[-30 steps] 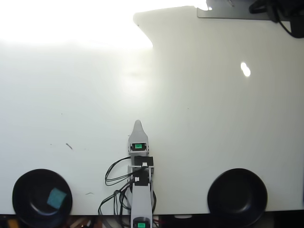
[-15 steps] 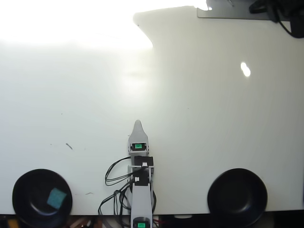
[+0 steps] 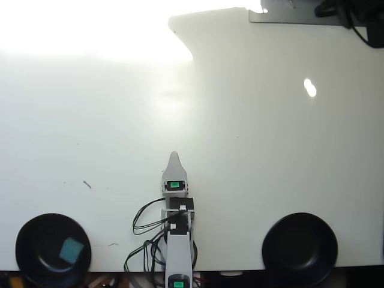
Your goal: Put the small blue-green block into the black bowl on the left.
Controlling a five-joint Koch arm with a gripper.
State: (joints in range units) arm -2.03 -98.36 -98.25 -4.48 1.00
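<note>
The small blue-green block (image 3: 71,249) lies inside the black bowl (image 3: 30,237) at the lower left of the overhead view, a little right of the bowl's middle. My gripper (image 3: 174,156) points up the picture near the bottom centre, far to the right of that bowl and above the bare table. Only one pointed tip shows from above, so the jaws' state cannot be read. Nothing is seen held in them.
A second, alike black bowl (image 3: 300,249) stands at the lower right, with nothing in it. Black cables (image 3: 144,219) loop left of the arm's body. Strong glare washes out the table's upper left. A grey plate and dark gear (image 3: 336,12) sit at the top right.
</note>
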